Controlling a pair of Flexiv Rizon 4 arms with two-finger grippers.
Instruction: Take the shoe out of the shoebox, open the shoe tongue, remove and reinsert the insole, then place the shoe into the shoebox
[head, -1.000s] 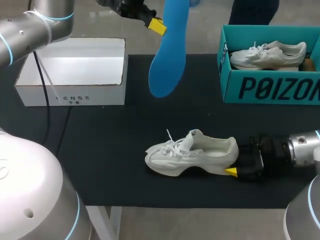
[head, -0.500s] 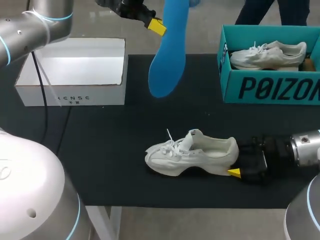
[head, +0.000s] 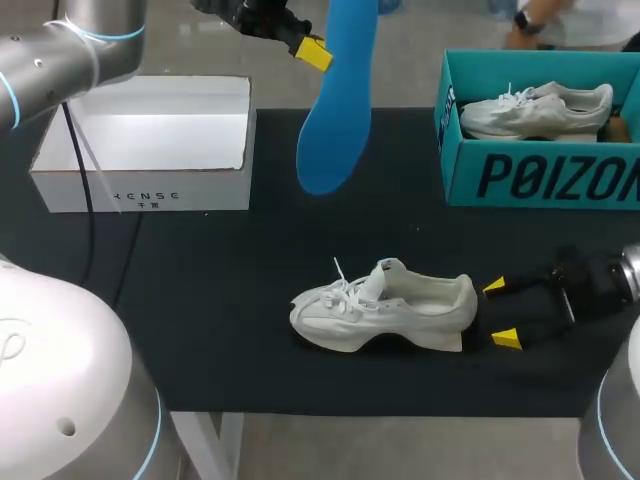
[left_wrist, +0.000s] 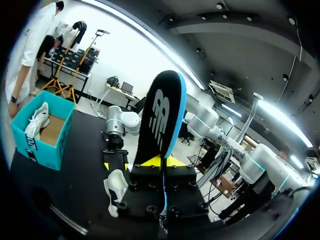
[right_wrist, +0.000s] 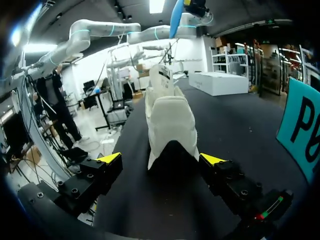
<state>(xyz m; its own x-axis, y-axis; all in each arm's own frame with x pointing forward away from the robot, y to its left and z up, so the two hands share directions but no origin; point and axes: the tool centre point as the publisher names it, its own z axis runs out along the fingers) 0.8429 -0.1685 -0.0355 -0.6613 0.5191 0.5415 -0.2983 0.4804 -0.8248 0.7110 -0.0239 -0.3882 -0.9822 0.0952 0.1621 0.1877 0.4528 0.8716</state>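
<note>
Insole (head: 335, 110) clamped in left gripper (head: 318, 52), held aloft upper centre. Right gripper (head: 500, 312) spread, nothing grasped, just behind shoe (head: 385, 307) heel. Shoe lower centre, near table (head: 220, 330) front edge; teal shoebox (head: 540, 175) upper right.

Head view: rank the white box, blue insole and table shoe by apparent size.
Largest: white box.
Then: blue insole and shoe look alike; the insole is raised nearer the camera, so unranked.

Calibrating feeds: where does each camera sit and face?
Head view: above and behind, looking down on the table; left gripper holds the blue insole aloft, right gripper open behind the white shoe.
Left wrist view: looks along its fingers up the insole.
Right wrist view: its fingers flank the shoe's heel.
All three show the shoe.
</note>
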